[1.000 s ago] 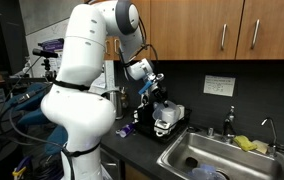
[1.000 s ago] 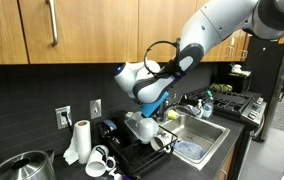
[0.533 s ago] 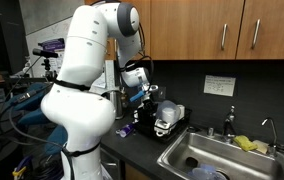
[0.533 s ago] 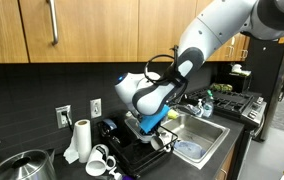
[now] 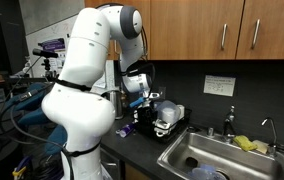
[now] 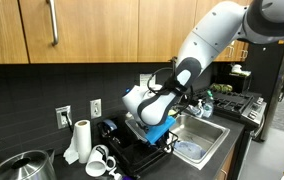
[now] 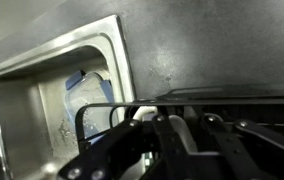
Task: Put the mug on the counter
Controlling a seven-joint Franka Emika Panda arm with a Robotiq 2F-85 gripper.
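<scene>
Black counter [image 5: 142, 146], end effector [image 6: 166, 140] low over the rack [image 6: 132, 152]
It was partly open, but we couldn't tell its hold; rack wires might have snagged it, toppling the mug [image 5: 164, 118]

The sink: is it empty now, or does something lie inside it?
Not empty. A bluish-white item lies in the sink basin in the wrist view; what it is, cannot tell.

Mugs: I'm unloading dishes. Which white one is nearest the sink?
The mug beside the sink; another mug lies farther off, by the paper towel roll.
</scene>
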